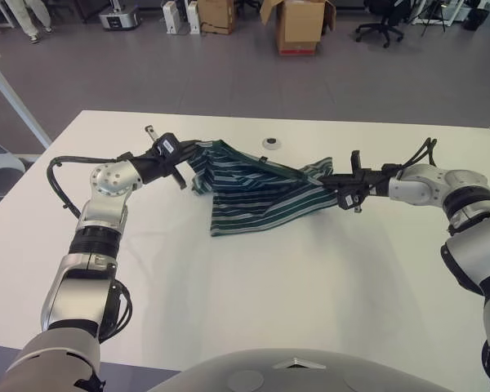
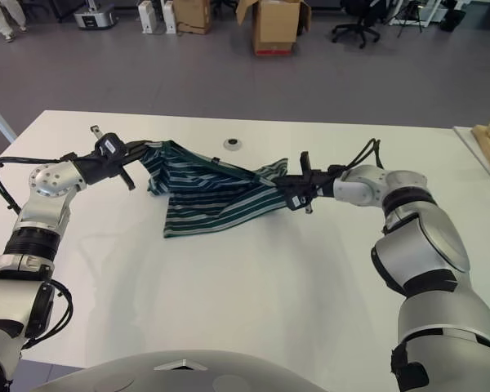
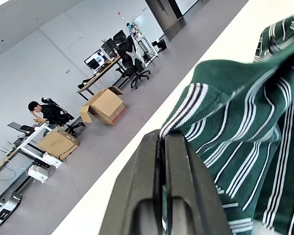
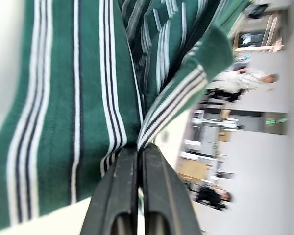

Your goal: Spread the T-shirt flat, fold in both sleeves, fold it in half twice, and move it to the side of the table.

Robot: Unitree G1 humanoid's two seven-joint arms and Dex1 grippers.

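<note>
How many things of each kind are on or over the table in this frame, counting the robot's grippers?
1 green striped T-shirt
1 small round object
2 grippers: left gripper and right gripper, both with jaws shut on the T-shirt
Total: 4

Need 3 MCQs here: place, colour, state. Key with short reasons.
1. The small round object lies: A) on the table beyond the T-shirt; B) on the floor; C) on the shirt.
2. The T-shirt is: A) plain red; B) green with stripes; C) grey.
3. Left gripper and right gripper jaws: A) both open; B) one open; C) both shut on the T-shirt.
Key: A, it sits on the tabletop past the cloth; B, stripes on green; C, both wrist views show cloth pinched.
</note>
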